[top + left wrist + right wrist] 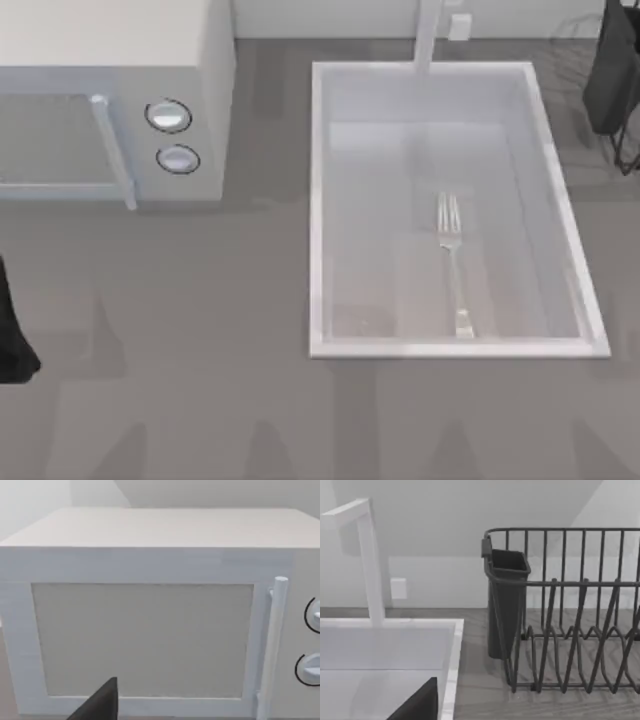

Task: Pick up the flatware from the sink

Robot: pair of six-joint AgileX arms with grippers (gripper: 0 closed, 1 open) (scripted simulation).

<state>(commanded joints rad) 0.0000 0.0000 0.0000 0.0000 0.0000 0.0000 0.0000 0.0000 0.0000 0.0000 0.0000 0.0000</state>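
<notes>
Nothing done yet: fork (pixel 452 262) lies flat on the sink (pixel 318 210) floor, right of middle, untouched; both arms parked at the worktop's edges, jaws' state can't be told.

We can read no text, label, brand, number or sign anywhere. The microwave (pixel 120 100) at the far left shows two round knobs (pixel 168 116) with plain faces, and its door (pixel 142 640) is blank as well. The sink (pixel 318 200), the fork (pixel 452 262) lying in it and the dish rack (pixel 570 615) carry no markings that we can make out.
</notes>
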